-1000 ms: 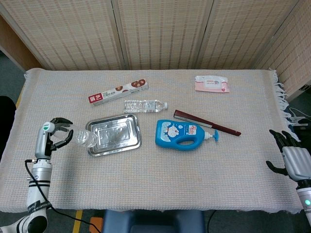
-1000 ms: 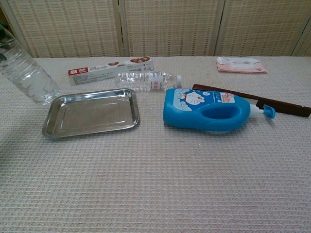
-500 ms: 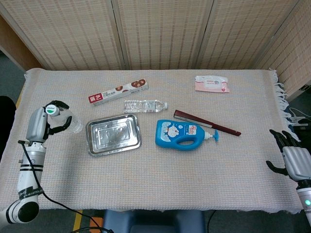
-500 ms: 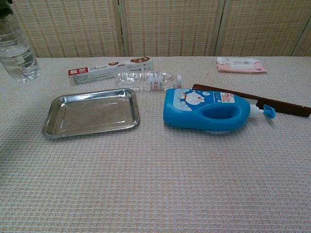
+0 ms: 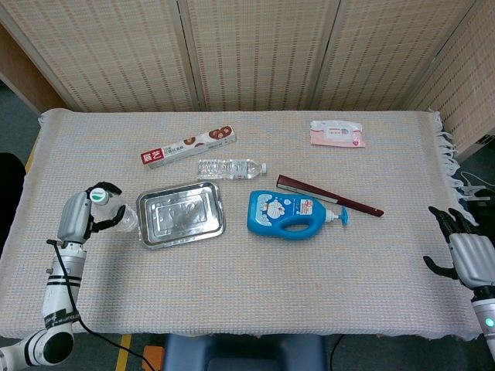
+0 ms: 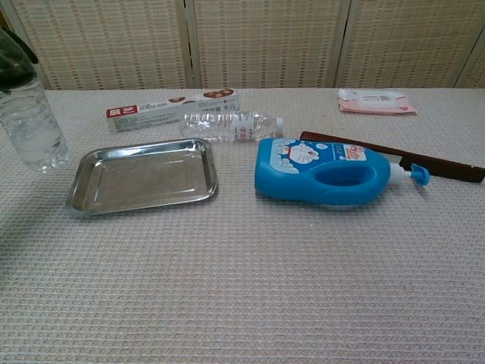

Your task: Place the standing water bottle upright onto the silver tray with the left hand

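My left hand (image 5: 81, 217) grips a clear water bottle (image 5: 114, 214) with a white cap, just left of the silver tray (image 5: 181, 214). In the chest view the bottle (image 6: 30, 129) stands nearly upright at the far left beside the tray (image 6: 142, 176), with dark fingers (image 6: 17, 57) around its top. Whether its base touches the cloth I cannot tell. My right hand (image 5: 464, 251) hangs off the table's right edge, fingers spread, holding nothing.
A second clear bottle (image 5: 230, 167) lies on its side behind the tray. A blue detergent bottle (image 5: 290, 213) lies right of the tray, a dark folded fan (image 5: 329, 195) behind it. A long snack box (image 5: 188, 146) and a pink wipes pack (image 5: 337, 133) lie further back.
The left hand first pulled the tilted bottle back off the tray's left rim, then brought it nearer to the tray and lower, now nearly upright. The right hand stayed still.
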Motion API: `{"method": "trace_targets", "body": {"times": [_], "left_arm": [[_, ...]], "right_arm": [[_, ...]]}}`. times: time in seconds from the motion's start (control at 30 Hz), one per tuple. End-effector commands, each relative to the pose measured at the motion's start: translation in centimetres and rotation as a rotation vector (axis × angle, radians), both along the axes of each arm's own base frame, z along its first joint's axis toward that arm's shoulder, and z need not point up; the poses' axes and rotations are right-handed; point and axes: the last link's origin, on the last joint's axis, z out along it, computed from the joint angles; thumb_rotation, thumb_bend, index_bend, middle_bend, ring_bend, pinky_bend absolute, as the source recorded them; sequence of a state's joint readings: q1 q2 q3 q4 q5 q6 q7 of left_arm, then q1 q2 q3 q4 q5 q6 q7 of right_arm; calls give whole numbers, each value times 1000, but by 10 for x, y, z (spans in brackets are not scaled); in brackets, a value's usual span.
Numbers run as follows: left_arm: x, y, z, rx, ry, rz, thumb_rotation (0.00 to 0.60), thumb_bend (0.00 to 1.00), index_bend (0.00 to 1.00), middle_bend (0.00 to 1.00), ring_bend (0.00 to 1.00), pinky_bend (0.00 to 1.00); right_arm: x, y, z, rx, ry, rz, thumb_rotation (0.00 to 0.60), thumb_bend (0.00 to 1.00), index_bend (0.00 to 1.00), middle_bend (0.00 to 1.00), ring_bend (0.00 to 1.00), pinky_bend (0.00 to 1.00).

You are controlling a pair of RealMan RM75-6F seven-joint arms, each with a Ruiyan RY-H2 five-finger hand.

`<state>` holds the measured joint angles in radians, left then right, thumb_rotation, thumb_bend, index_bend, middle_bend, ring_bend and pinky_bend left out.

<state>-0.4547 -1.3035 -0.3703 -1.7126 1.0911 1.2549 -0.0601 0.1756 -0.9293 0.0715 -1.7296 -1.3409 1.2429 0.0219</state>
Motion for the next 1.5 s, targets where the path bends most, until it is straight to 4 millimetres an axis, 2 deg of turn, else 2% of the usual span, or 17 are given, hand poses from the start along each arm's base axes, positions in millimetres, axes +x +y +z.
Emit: {"method": "trace_targets", "body": {"times": [0.03,0.1,0.17,0.4,0.53,0.77,0.97,1.5], "left_arm": [[16,10,24,117,38,-60,600,566,605,742,528,543],[19,9,31,161,47,-72,600,566,606,742,528,543],[17,6,30,160,51,-66,600,566,606,742,528,543],[-16,-21,-11,-7,14,42,600,567,605,742,528,542],[-23,-19,-30,-44,-27,71,600,567,605,742,528,542],[0,7,-39,6,-74,25,600,566,605,742,528,541],[16,18,-60,-5,-98,12,600,566,605,742,528,541],[35,40,-107,-28,-123,49,600,567,605,742,528,541]], "right_arm": [[0,0,-1,7,3,0,600,189,39,110,0,180],[0,0,-2,12,5,1,600,189,39,110,0,180],[1,0,-2,12,5,2,600,190,39,110,0,180],[0,0,-4,12,3,-1,600,189,39,110,0,180],[0,-1,-4,13,5,-4,600,190,39,110,0,180],[-1,-2,-5,17,10,-7,600,189,40,110,0,180],[-1,-2,-5,17,8,-8,600,189,40,111,0,180],[-1,-3,-5,22,7,-12,600,189,40,110,0,180]]}}
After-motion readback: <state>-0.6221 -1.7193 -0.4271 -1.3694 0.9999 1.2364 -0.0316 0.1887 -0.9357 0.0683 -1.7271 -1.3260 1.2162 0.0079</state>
